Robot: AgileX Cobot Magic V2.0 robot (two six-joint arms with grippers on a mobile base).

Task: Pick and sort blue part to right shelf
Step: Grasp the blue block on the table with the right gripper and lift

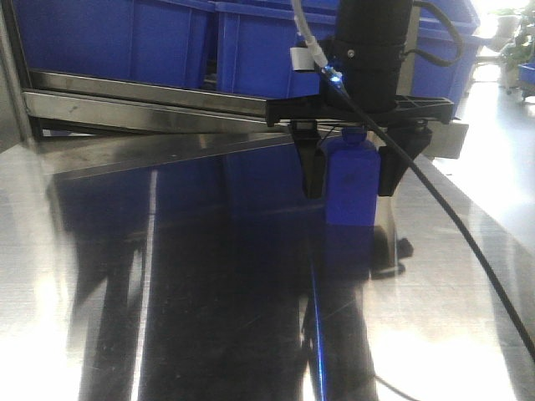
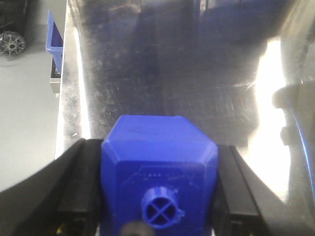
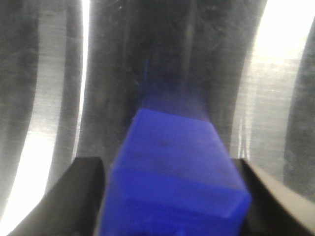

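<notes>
- Left gripper (image 2: pixel 156 151) fingers (image 2: pixel 81 169) pinch blue part (image 2: pixel 157 147) by its flanks; right gripper (image 3: pixel 170 167) pinches one likewise.
- Judgement: hold a firm squeeze, stay clear of table (image 1: pixel 209 292) below the fingertips, carry level to right shelf (image 1: pixel 150 96).

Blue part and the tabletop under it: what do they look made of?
Blue part: looks like moulded plastic, opaque solid blue, matte to slightly satin; faint raised markings and a cross-ribbed neck in the left wrist view suggest moulding. Tabletop: likely brushed stainless steel; fine scratches, streaked glare and blurred mirror reflections.

Blue part (image 1: pixel 352 177) upright in claw (image 1: pixel 351 192), over table (image 1: pixel 84 276); shelf (image 1: pixel 142 96) with bins (image 1: pixel 109 33) behind table.
</notes>
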